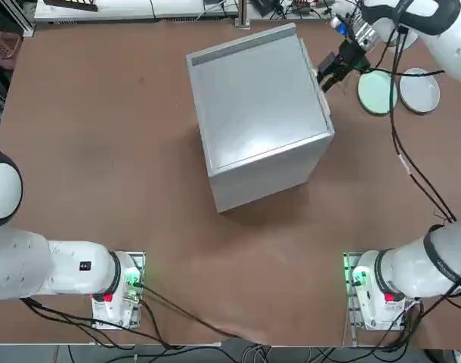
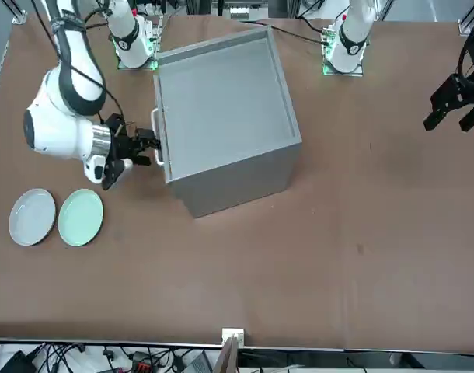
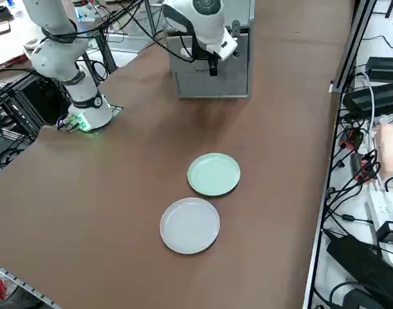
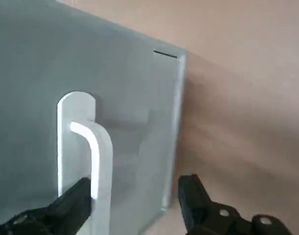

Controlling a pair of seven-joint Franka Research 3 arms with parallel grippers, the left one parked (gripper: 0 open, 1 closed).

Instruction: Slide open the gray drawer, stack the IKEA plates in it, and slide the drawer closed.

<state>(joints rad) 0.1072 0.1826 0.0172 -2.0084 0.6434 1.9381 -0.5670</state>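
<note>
2 black fingers [image 4: 76, 203] rise at the edge of the wrist view, cut off there, so only their tips show; the far end of the white handle [image 4: 88, 147] is cut off too, and the view is blurred. The right gripper [image 2: 148, 148] has its jaws spread wide, holding nothing, tilted downward and pointed at the drawer front of the gray drawer [image 1: 257, 113]. In the wrist view 1 finger overlaps the handle bar and the other sits past the front's edge over the table [image 1: 102, 151]; real contact cannot be told. In the right side view the gripper [image 3: 212, 64] is mostly hidden under the white wrist, and the drawer front [image 3: 212, 74] is partly covered by the arm. The drawer is a matte gray box, set skewed on the brown table, shut flush; no wood tray visible. Handle is a white bent loop fixed on the gray front, right ahead of the fingertips. The IKEA plates lie behind the fingers, on the gripper's back side, well apart from the drawer: mint green plate [image 2: 81, 217] nearer the gripper, gray-white plate [image 2: 32, 217] just beside it on the far side, the 2 close but not stacked, both flat on the table. From the top the arm's cable crosses over the green plate [image 1: 378, 92] and gray-white plate [image 1: 419, 89].
</note>
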